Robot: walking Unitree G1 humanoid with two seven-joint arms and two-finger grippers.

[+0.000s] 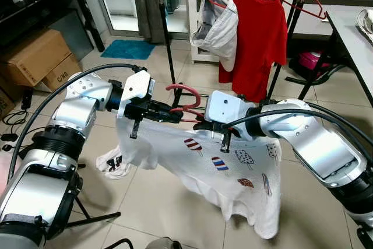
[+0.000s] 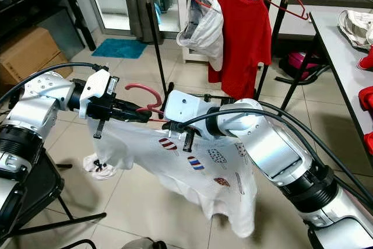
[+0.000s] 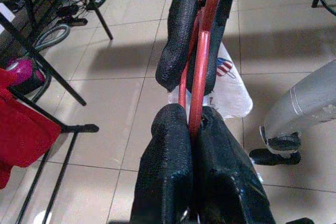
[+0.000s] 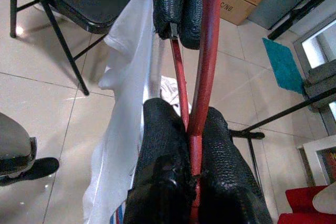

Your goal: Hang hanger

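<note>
Two grippers, left gripper [image 1: 175,113] and right gripper [image 1: 201,123], both clench one red hanger [image 1: 185,98] carrying one white shirt [image 1: 221,170]; two garments hang on the rack [image 1: 166,39] behind.

Glossy red hanger [image 1: 185,98], soft white cloth shirt [image 1: 221,170], shiny floor tiles [image 1: 157,202]

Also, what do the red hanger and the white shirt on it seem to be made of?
The red hanger looks like thin metal wire with a smooth, slightly glossy red coating, though solid plastic is possible. The white shirt looks like soft, matte knit fabric, probably cotton: it sags in loose folds and carries printed ice lollies. The left gripper and the right gripper both clamp the hanger.
</note>
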